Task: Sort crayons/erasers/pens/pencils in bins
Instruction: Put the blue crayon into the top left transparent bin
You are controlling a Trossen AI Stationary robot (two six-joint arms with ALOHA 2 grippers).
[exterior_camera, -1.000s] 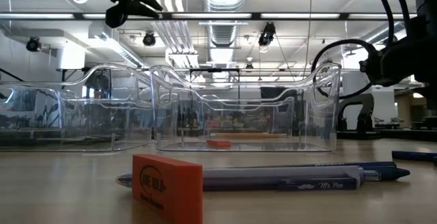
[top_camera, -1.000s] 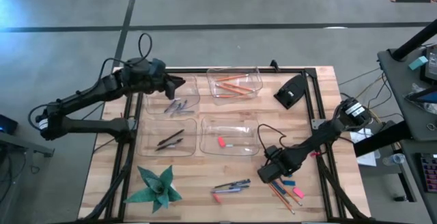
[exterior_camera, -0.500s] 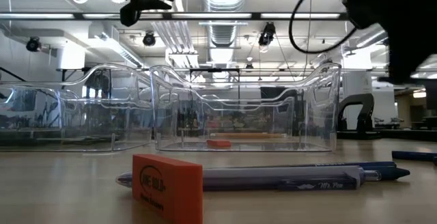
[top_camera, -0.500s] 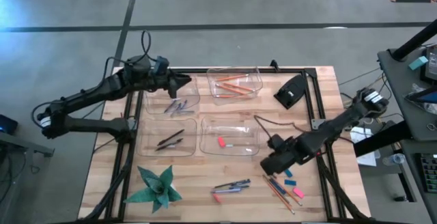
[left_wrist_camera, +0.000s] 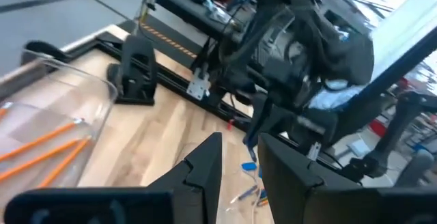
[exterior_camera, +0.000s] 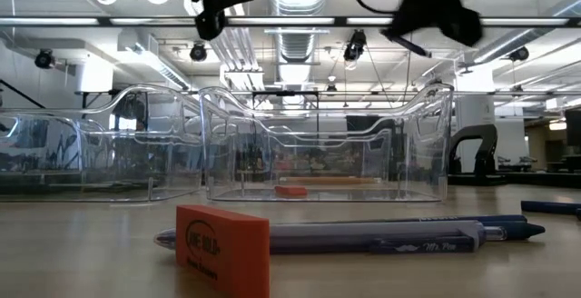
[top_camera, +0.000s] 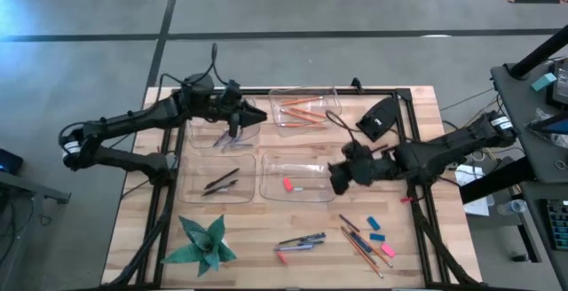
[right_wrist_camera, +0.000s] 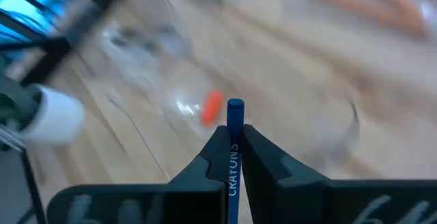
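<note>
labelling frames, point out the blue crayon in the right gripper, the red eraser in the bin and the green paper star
blue crayon [right_wrist_camera: 235, 134], right wrist view, its shaft
red eraser [top_camera: 287, 184], high view, its middle
green paper star [top_camera: 206, 243], high view, its centre

A black device lies far right; four bins [top_camera: 297, 177] fill the middle, a paper star [top_camera: 206, 242] near left.

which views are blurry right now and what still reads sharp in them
Right wrist view: table and bins smear with motion blur, but the blue crayon pinched in the right gripper reads sharp, lettering included. Left wrist view: mildly soft, the left gripper nearest the lens blurred. Low view: orange eraser crisp, ceiling lights glaring. High view: evenly lit, no blur.
</note>
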